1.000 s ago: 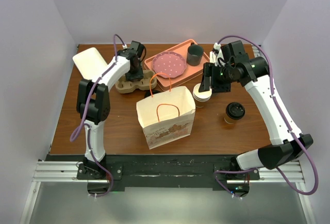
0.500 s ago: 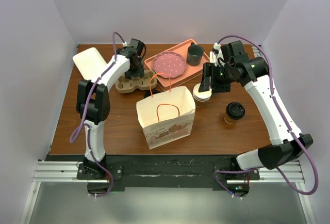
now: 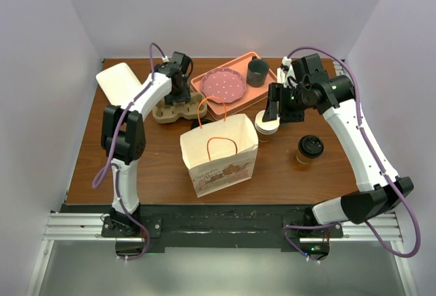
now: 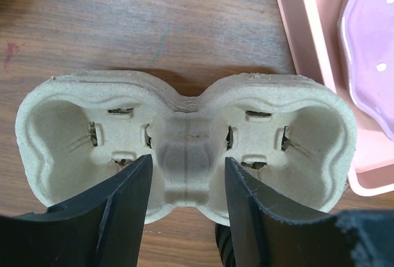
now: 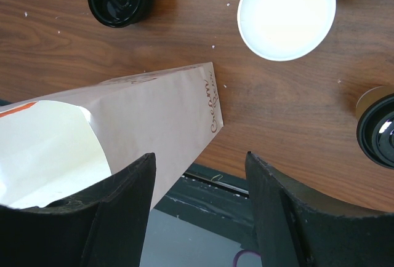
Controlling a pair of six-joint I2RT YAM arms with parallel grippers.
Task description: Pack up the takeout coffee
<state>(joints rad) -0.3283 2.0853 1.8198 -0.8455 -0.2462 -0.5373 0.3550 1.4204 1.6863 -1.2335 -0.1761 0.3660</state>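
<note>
Nothing is seen to have moved since the earlier frames.
The takeout coffee (image 3: pixel 310 148) is stood on the table (image 3: pixel 136 166), right of the paper bag (image 3: pixel 221 149); the left gripper (image 4: pixel 186 159) is spread over the pulp carrier (image 4: pixel 184 95), the right gripper (image 5: pixel 200 156) is spread above the bag.

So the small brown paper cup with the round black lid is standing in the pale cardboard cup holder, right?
No. The brown paper cup with the black lid stands on the brown wooden table, right of the paper bag; the top view shows it. The cardboard cup holder is empty.
</note>
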